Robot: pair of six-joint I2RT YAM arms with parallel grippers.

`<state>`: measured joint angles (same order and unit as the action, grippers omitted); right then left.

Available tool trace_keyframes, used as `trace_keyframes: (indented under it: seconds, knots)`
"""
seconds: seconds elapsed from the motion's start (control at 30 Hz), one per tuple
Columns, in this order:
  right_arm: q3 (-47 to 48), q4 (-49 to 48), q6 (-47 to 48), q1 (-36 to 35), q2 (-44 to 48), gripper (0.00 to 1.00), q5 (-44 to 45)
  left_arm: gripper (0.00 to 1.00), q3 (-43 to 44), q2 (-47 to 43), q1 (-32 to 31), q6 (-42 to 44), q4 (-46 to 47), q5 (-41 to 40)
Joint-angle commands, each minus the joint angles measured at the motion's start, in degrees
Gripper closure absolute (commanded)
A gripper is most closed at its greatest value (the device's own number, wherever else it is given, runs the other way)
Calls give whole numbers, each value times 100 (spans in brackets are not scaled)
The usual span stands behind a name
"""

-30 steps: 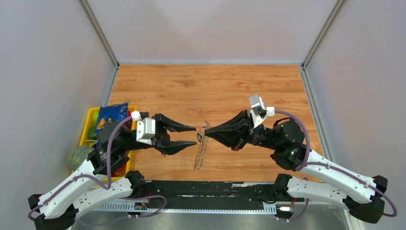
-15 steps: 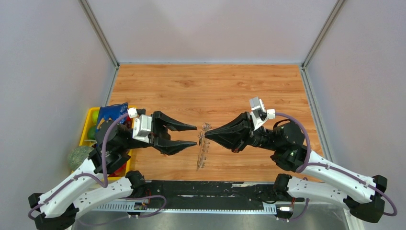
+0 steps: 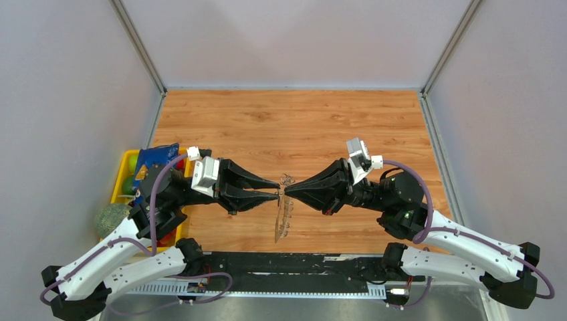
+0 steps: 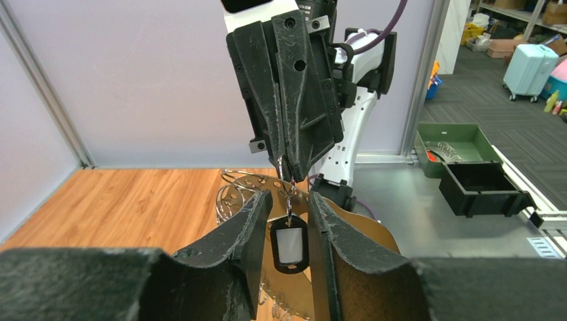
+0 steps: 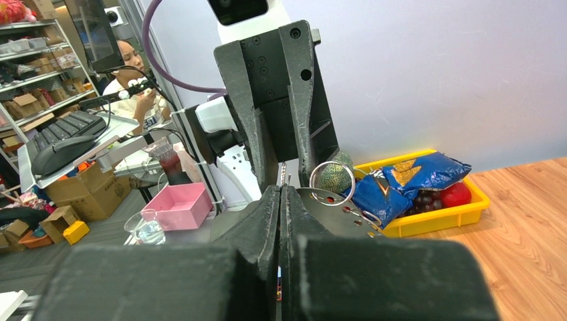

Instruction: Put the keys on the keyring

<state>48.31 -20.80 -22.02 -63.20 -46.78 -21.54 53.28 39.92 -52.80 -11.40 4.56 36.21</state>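
My right gripper (image 3: 289, 191) is shut on the keyring (image 3: 283, 217) and holds it above the table. Seen edge-on from the top, the keyring is a thin flat metal piece with holes and wire loops (image 4: 294, 291). It also shows in the right wrist view (image 5: 332, 194). The key (image 4: 289, 244), a small black oblong tag with a white window, hangs from a thin wire at the right gripper's tip (image 4: 292, 170). My left gripper (image 3: 278, 190) faces the right one tip to tip. Its two fingers (image 4: 257, 221) stand against the key's two side edges.
A yellow bin (image 3: 126, 175) with a blue bag (image 3: 155, 157) and fruit stands at the table's left edge, with a green ball (image 3: 110, 217) beside it. The bin also shows in the right wrist view (image 5: 434, 217). Grey walls close in the table. A black rail (image 3: 287, 262) runs along the near edge.
My left gripper has stayed close to the right gripper's tip. Its fingers have closed from half open to the key's width. The right gripper, with the keyring, has shifted slightly left.
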Motion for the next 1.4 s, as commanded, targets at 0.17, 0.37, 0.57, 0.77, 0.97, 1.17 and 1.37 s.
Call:
trace_keyframes:
  seconds: [0.17, 0.37, 0.57, 0.77, 0.97, 1.17, 1.37]
  knots:
    - [204, -360, 145, -78, 31, 100, 68, 70, 182, 79, -18, -142, 328, 263]
    - [211, -347, 172, -97, 43, 100, 114, 78, 187, 151, -18, -139, 300, 306]
    - [217, -340, 189, -114, 45, 100, 115, 98, 250, 173, -17, -122, 209, 308]
    - [243, -28, 268, -124, 79, 100, 157, 100, 334, 140, -19, -102, 89, 258]
    - [452, 971, 665, -122, 263, 79, 188, 100, 761, 291, -18, 70, -842, -5]
    - [1111, 2462, 1313, -122, 222, 63, 103, 100, 1154, 386, -16, 257, -1697, -152]
    - [2028, 3876, 1957, -129, -65, 55, 39, 100, 1798, 712, -16, 511, -2908, -113]
